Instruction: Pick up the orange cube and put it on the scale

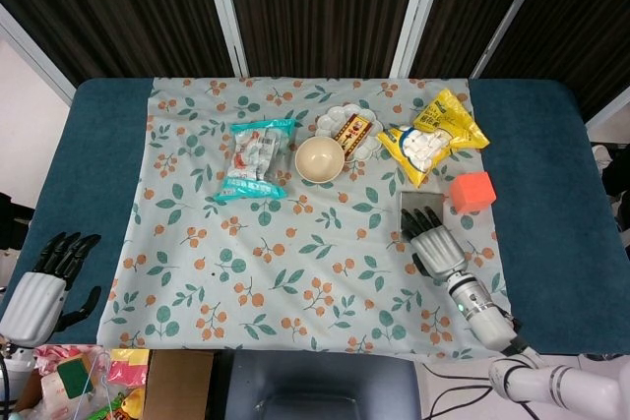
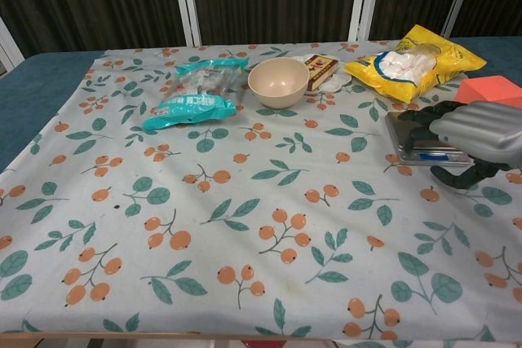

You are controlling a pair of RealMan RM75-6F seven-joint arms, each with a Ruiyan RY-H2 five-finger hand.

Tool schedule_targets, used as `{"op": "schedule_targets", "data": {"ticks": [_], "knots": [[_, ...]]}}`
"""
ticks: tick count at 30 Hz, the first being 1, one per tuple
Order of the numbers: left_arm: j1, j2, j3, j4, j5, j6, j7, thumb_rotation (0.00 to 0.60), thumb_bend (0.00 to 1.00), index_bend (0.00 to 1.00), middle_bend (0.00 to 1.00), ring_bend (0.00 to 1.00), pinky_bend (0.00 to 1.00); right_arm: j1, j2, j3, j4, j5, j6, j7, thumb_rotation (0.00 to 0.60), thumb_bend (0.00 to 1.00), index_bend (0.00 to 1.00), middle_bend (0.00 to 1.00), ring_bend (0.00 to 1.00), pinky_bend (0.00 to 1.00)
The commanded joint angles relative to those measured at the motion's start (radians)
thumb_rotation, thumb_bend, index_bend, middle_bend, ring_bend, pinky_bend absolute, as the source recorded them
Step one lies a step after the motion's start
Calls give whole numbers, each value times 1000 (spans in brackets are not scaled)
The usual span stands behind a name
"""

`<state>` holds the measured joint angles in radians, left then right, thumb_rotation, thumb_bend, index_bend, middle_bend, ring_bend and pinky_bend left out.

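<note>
Orange cube sits near the table's right edge, just beside the scale; right hand hovers over the scale, fingers spread, holding nothing; left hand hangs off the table's front-left corner, fingers apart, empty.

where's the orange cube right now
In the head view the orange cube sits at the cloth's right edge, below the yellow bag, beside the scale.

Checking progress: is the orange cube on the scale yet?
No. The orange cube sits on the floral tablecloth, beside the grey scale.
</note>
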<state>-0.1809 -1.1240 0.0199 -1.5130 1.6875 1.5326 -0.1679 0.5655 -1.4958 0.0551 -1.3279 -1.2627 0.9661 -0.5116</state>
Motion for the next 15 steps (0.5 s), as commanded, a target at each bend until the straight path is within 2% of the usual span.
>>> {"op": "schedule_targets", "data": {"ticks": [1,7,9,12,15], "knots": [[2,-1,1,2,3,3,0,600,436,5,114,70,66,-19,40,10,-31,-22,44,50,600,645,278,0,0,0],[2,-1,4,-2,8,2,4,600,436,5,115,71,65,-43,139,48,-82,-21,97,141,600,493,154,0,0,0],[1,-1,4,-2,8,1,5,600,437,5,114,71,65,-45,171,69,-86,7,93,161,600,407,97,0,0,0],[0,-1,3,-1,6,-3,6,600,437,5,114,71,65,-36,210,104,-73,74,58,179,600,318,23,0,0,0],[-2,-4,1,1,0,-10,11,600,437,5,115,71,65,-8,224,132,-18,159,-21,183,600,302,3,0,0,0]]}}
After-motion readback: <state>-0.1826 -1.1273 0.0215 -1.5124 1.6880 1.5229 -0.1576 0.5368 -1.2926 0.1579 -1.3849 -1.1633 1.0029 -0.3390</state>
